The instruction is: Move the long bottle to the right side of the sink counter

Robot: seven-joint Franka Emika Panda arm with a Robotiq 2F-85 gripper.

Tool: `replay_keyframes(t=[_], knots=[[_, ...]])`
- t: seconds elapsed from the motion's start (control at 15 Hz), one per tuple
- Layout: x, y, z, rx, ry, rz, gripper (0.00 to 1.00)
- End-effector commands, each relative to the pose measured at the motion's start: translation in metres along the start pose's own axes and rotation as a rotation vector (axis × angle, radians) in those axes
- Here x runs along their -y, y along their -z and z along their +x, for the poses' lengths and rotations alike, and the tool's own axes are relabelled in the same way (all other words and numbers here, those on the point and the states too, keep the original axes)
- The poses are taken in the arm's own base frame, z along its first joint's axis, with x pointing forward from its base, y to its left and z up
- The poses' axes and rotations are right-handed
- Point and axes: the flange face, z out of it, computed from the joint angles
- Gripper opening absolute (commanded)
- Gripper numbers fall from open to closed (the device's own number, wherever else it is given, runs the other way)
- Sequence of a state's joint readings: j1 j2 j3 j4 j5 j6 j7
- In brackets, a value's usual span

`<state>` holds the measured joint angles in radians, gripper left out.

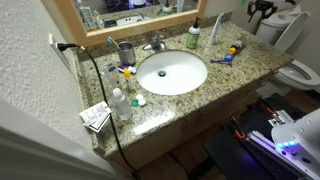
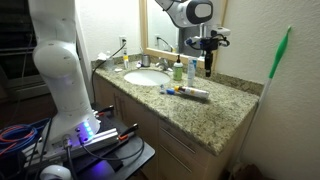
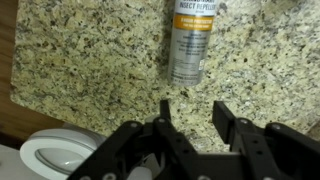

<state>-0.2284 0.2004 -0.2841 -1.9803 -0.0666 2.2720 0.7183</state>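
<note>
- Long bottle point(image 3: 193, 45): a slim cylinder with a silvery body and an orange band under a dark printed label. We log it lying on its side on the tabletop, directly ahead of the gripper in the wrist view, with nothing touching it.
- Gripper point(image 3: 192, 110): black and angular, fingers about half open with nothing between them. It hangs above the bottle, apart from it.
- Tabletop point(image 3: 90, 50): speckled beige-brown granite, polished and hard. Its edge drops away, with a white toilet point(image 3: 45, 155) below.
- Basin point(image 1: 172, 72): oval, white and glossy, well apart from the bottle.
- Green bottle point(image 1: 193, 38): squat, with a black pump top, upright behind the basin.
- Risk, rolling: we judge that a round, smooth body lying flat may roll if one finger meets it first.
- Risk, slipping: the sleek, metal-looking skin offers little grip, and an off-centre hold could let one end tip and slide out.
- Risk, edge: the bottle lies near the toilet end, so a nudge could send it off the tabletop.
- Risk, stone: descending too far would drive the fingertips into unyielding granite.
</note>
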Motion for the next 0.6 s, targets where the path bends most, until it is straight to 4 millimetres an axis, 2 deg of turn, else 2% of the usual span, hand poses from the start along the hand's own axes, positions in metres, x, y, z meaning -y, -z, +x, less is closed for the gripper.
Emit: replay_keyframes(t=[0.0,0.07,0.13,0.2,0.47,0.53], knots=[[0.003,-0.017,0.0,-0.012,-0.036,-0.002,0.24],[0.004,-0.02,-0.001,-0.012,-0.045,0.004,0.24],[0.005,-0.02,-0.002,-0.012,-0.054,0.013,0.59],[0.007,-0.019,-0.003,-0.001,-0.057,0.031,0.75],[0.014,-0.02,-0.014,0.095,-0.086,0.161,0.99],[0.015,-0.02,-0.017,0.116,-0.086,0.183,1.0]])
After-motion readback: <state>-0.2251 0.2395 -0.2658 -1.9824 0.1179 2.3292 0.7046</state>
